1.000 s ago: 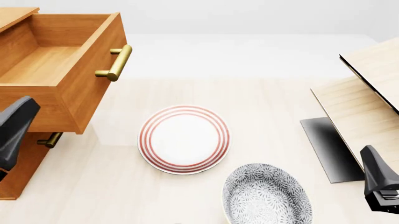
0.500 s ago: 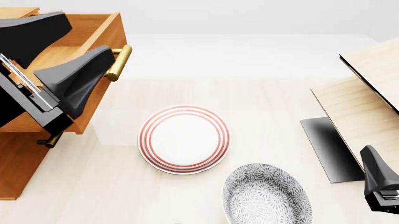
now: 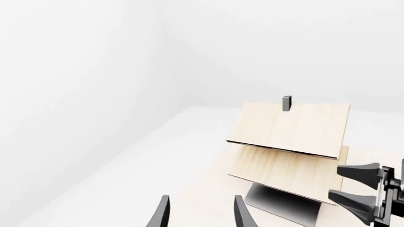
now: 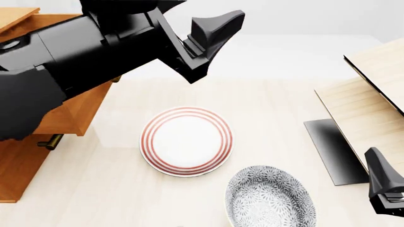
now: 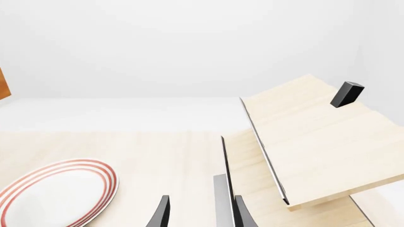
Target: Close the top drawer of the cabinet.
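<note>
Left arm swung up and right since half second ago, now hiding most of top drawer, at 10 o'clock of red-striped plate. Drawer juts out of cabinet. Left gripper fingers spread, holding nothing. Right gripper unmoved at 5 o'clock, fingers parted, holding nothing. Patterned bowl near plate.

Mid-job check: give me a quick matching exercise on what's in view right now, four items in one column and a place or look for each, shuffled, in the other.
Items:
1. red-striped plate
2. patterned grey bowl
3. left gripper
4. top drawer

Descriptions:
A. raised above the table, jaws apart, holding nothing
B. pulled out, mostly hidden behind the left arm
C. middle of the table
D. near edge, right of the plate

Pairs: 1-C, 2-D, 3-A, 4-B
</note>
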